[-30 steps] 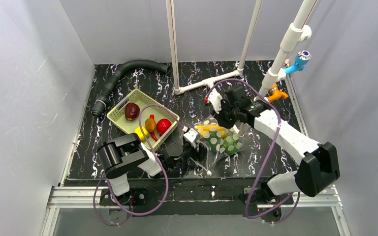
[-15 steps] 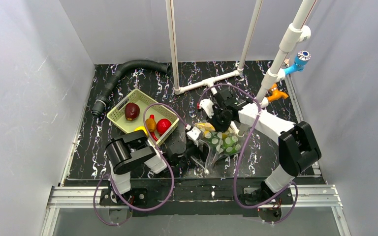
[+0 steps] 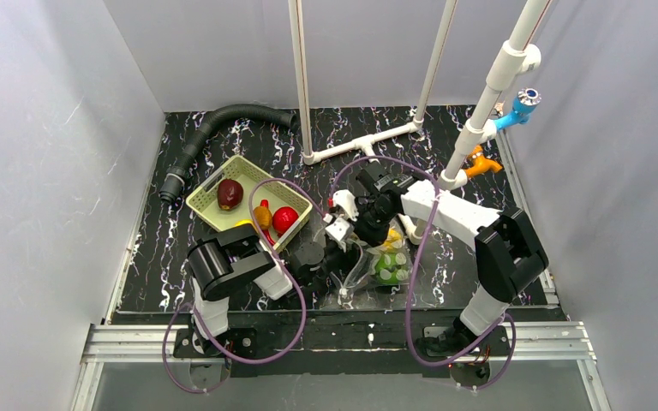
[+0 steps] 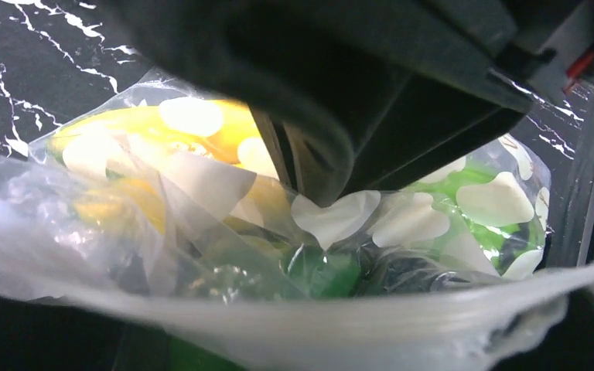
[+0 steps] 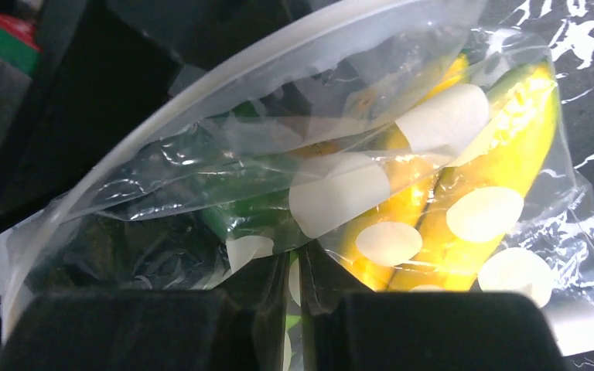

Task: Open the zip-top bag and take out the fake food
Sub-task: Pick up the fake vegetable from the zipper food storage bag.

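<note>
Reaching further left than a second ago, the right fingers stand nearly shut, pinching the clear film of the zip-top bag. The bag lies at the front middle of the table, more bunched than before, with fake food still inside. The left fingers sit at its left edge; their hold cannot be told.

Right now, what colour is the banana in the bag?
Yellow banana, clearest in right wrist view.
</note>
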